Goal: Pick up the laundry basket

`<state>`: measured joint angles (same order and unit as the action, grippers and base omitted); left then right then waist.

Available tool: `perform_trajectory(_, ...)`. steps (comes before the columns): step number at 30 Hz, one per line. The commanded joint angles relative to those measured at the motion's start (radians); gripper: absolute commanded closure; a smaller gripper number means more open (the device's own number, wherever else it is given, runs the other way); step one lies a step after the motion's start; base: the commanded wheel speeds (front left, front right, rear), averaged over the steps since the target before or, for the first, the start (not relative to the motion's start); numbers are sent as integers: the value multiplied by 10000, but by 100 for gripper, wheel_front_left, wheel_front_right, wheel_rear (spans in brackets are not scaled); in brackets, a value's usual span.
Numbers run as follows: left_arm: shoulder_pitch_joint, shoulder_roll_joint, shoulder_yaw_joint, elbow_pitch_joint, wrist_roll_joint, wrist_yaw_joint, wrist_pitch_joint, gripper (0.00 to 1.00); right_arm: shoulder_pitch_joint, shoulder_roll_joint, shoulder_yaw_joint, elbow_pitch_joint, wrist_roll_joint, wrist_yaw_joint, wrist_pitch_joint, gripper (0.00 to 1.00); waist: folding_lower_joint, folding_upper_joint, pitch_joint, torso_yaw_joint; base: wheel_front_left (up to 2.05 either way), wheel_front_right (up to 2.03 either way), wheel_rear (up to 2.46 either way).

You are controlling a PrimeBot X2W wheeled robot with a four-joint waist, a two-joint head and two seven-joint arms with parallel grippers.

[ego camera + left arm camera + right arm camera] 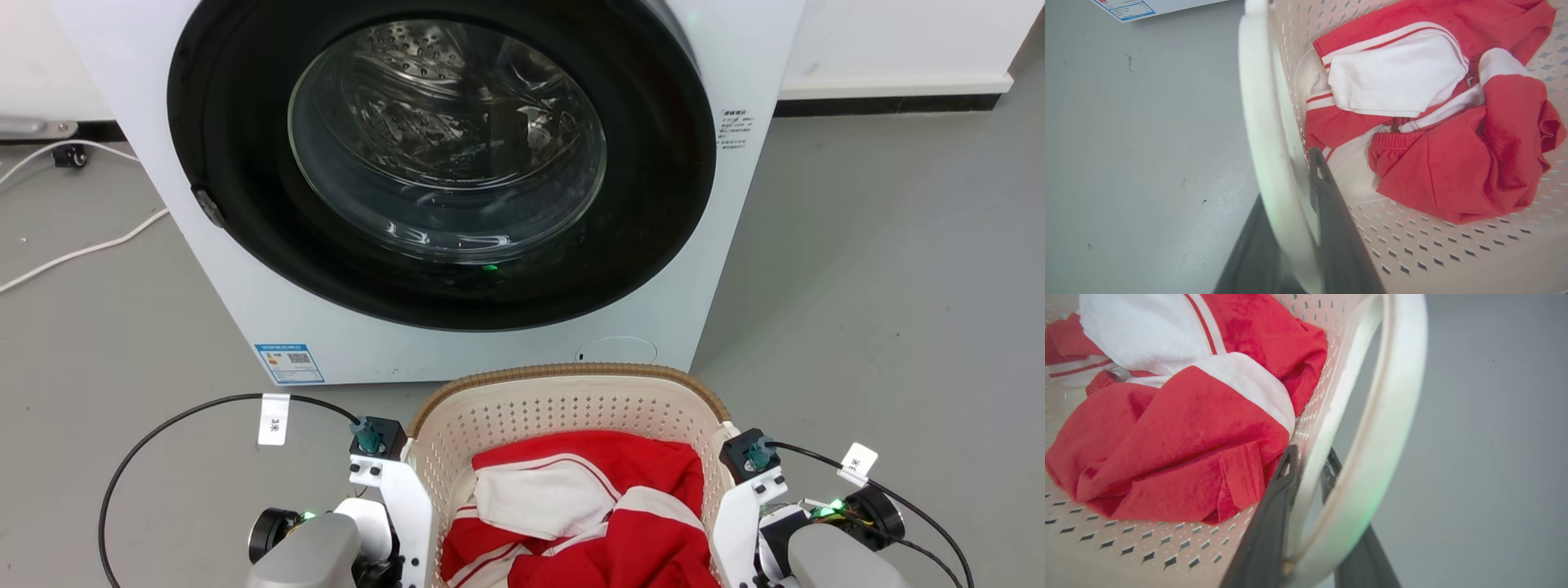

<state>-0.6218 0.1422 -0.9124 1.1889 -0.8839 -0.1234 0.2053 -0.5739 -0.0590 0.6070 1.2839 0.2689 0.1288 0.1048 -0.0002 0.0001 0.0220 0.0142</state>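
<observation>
**Head view:** the laundry basket [563, 374] stood on the floor [857, 286] at lower centre, just before the washer [408, 351], holding red-and-white clothes [588, 523].

**Left wrist view:** the left end effector [1286, 179] clenched its white loop handle [1257, 102].

**Right wrist view:** the right end effector [1311, 451] likewise gripped the other handle [1396, 396]. Unequal lifting could tilt the load, and the smooth loops might slip.

Big white washer [245, 269] far off, with a round glass door [447, 139]. Red and white clothes [588, 523] bunched up near. White cord [82, 249] at far left.
</observation>
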Motion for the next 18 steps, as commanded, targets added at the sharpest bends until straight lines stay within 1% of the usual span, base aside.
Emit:
perform_trajectory(1, 48, -54, -92, -76, -64, -117, -17, 100, 105, -36, 262, -145, 148, 35, 55, 100, 2, -1, -70, -21, 0, 0, 0)
perform_trajectory(12, 153, -99, -407, 181, -455, -109, 166, 100, 184, -338, 1583, -466, 1451, 35, 524, 100, 2, -1, -288, -65, 0, 0, 0)
perform_trajectory(18, 114, -87, -525, 250, -584, -108, 137, 100, 122, -421, 2043, -511, 1915, 43, 588, 100, 2, -1, -297, -60, 0, 0, 0)
